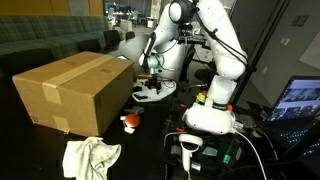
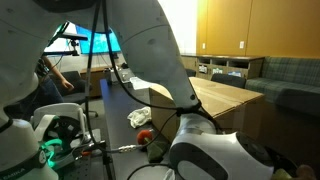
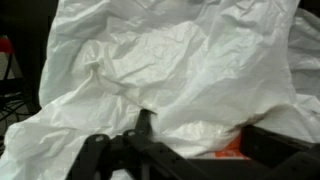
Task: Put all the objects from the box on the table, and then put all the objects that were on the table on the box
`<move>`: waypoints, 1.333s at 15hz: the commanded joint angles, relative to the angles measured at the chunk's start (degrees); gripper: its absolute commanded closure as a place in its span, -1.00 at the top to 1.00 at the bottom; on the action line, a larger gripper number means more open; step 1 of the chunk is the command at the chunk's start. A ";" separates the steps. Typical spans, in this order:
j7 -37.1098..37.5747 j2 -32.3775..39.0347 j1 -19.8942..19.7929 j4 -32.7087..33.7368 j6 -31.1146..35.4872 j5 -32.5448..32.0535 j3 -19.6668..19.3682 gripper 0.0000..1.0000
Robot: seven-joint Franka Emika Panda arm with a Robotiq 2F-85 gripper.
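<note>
The large brown cardboard box [image 1: 75,92] [image 2: 228,94] stands on the dark table [image 1: 150,130]. My gripper [image 1: 149,78] is lowered beside the box's end, over a crumpled white plastic bag [image 1: 157,93]. In the wrist view the bag [image 3: 170,70] fills nearly the whole picture. My gripper [image 3: 200,125] stands open, its two dark fingers [image 3: 146,125] wide apart with a fold of the bag bulging between them. Something orange [image 3: 232,148] peeks out under the bag near the right finger. A white cloth [image 1: 90,156] [image 2: 140,117] and a small red and white object [image 1: 130,122] lie on the table.
An open laptop [image 1: 298,100] glows at one side of the robot's base [image 1: 210,115]. A handheld controller [image 1: 190,150] and cables lie in front of the base. A tripod pole [image 2: 100,60] and the arm's white body fill much of an exterior view.
</note>
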 commanded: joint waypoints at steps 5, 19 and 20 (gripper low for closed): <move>-1.58 -1.66 0.61 1.43 -1.17 0.00 -1.68 -0.41; 4.02 -16.18 8.82 -10.58 5.83 -8.60 -11.32 -0.73; 5.65 -18.65 10.43 -12.34 6.40 -11.17 -13.01 -0.75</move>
